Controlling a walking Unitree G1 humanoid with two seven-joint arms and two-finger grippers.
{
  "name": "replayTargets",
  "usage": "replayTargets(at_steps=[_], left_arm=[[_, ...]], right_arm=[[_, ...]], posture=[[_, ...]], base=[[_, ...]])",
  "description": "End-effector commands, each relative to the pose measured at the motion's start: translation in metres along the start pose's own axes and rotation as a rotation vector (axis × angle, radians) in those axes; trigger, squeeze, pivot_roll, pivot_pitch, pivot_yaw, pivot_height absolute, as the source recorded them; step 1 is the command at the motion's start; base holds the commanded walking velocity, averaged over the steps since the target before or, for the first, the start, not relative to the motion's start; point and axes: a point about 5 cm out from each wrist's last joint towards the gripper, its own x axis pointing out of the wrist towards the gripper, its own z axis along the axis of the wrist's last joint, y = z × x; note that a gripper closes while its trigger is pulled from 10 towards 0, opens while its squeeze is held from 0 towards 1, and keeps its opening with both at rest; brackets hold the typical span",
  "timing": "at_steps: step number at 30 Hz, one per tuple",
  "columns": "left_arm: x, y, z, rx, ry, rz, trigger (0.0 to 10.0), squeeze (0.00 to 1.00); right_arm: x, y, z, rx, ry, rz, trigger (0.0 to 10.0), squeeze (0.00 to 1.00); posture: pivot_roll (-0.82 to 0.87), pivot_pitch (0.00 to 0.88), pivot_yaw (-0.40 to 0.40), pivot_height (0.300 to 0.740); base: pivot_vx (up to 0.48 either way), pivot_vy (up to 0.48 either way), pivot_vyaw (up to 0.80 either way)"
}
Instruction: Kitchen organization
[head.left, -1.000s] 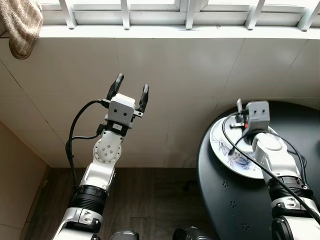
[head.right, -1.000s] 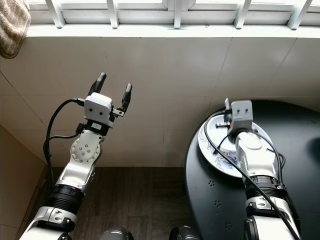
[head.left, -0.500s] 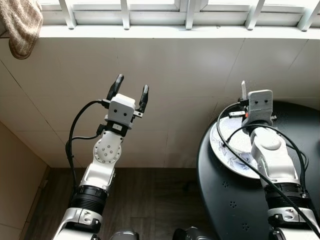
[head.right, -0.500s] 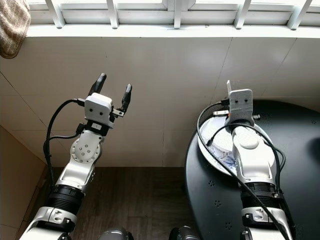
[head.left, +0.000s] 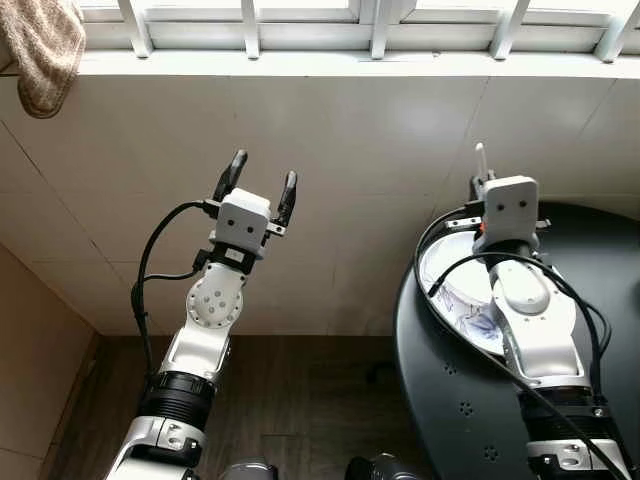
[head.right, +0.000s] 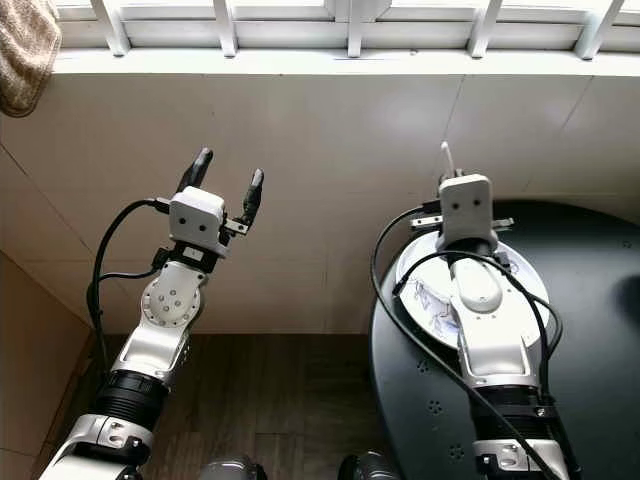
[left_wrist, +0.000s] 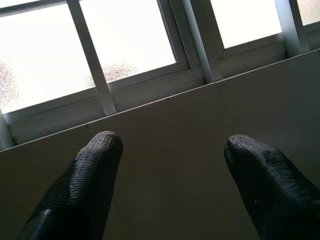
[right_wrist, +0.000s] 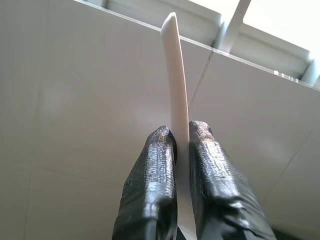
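Note:
My right gripper (right_wrist: 181, 132) is shut on a thin, flat white utensil (right_wrist: 175, 65) that stands up between its fingers. In the eye views the utensil's tip (head.left: 480, 158) pokes up above the right wrist (head.left: 505, 210), close to the tiled wall. Below that arm a white plate with a blue pattern (head.left: 438, 285) lies on the round black table (head.left: 450, 400), partly hidden by the arm. My left gripper (head.left: 264, 170) is raised to the left, open and empty, pointing at the wall under the window (left_wrist: 125, 40).
A beige towel (head.left: 45, 50) hangs at the top left by the window sill (head.left: 300, 62). White wall tiles (head.left: 360, 180) run behind both arms. Dark wooden floor (head.left: 300, 400) lies between the arms, left of the table's edge.
My right gripper has lifted off the plate and moved up toward the wall, carrying the white utensil. The left arm has stayed where it was.

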Motion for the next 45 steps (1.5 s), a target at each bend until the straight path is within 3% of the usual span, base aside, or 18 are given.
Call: replayTargets(at_steps=[1, 24, 34, 45], left_arm=[[-0.001, -0.001, -0.003, 0.001, 0.02, -0.006, 10.0, 0.0], [0.0, 0.001, -0.006, -0.003, 0.032, -0.004, 10.0, 0.0], [-0.001, 0.001, -0.009, -0.031, 0.053, 0.005, 10.0, 0.0], [-0.005, -0.003, -0.014, -0.042, 0.086, -0.026, 10.0, 0.0]], right_arm=[[-0.002, 0.002, 0.011, -0.023, -0.067, -0.006, 0.0, 0.0], [-0.01, 0.001, 0.012, -0.121, -0.137, -0.107, 0.0, 0.0], [-0.016, 0.016, 0.01, -0.075, -0.153, -0.039, 0.0, 0.0], [-0.035, 0.034, 0.001, -0.098, -0.153, 0.081, 0.0, 0.0]], posture=[[0.07, 0.0, -0.05, 0.74], [0.07, 0.0, -0.041, 0.74], [0.08, 0.0, -0.043, 0.74], [0.08, 0.0, -0.053, 0.74]], base=[[0.0, 0.0, 0.0], [0.0, 0.0, 0.0], [0.0, 0.0, 0.0], [0.0, 0.259, 0.79]])
